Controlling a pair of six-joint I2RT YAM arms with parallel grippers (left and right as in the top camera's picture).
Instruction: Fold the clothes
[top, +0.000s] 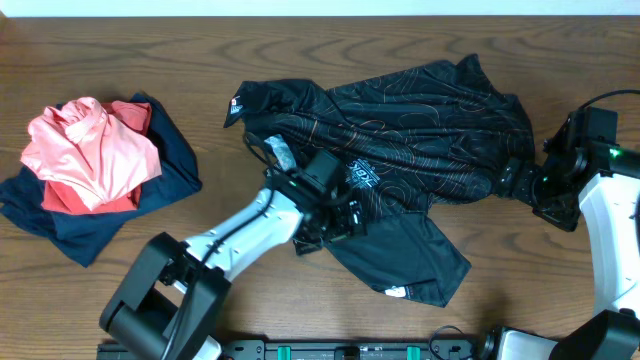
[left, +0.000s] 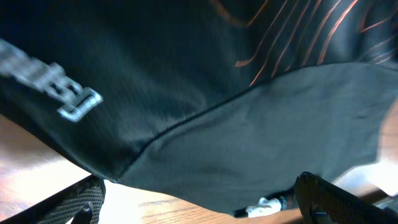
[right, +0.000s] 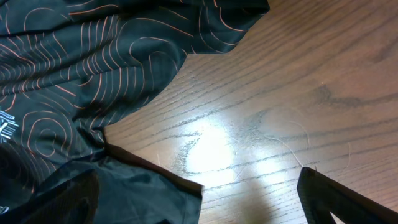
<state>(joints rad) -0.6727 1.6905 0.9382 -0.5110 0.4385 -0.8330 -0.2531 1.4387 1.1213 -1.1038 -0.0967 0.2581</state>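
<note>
Across the middle of the tabletop, have black jersey sprawled crumpled, a sleeve trailing near-right, left jaws wide over its near edge, right jaws wide at its right end, gripping nothing, so reckon every fold yet to do.

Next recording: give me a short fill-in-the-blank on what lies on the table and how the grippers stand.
1. The black jersey lies crumpled on a ___ table.
2. The pile of other garments lies on the ___ arm's side.
3. The top garment of that pile is ___ in colour.
4. The left gripper and right gripper both stand ___.
Missing words: wooden; left; pink; open.
</note>
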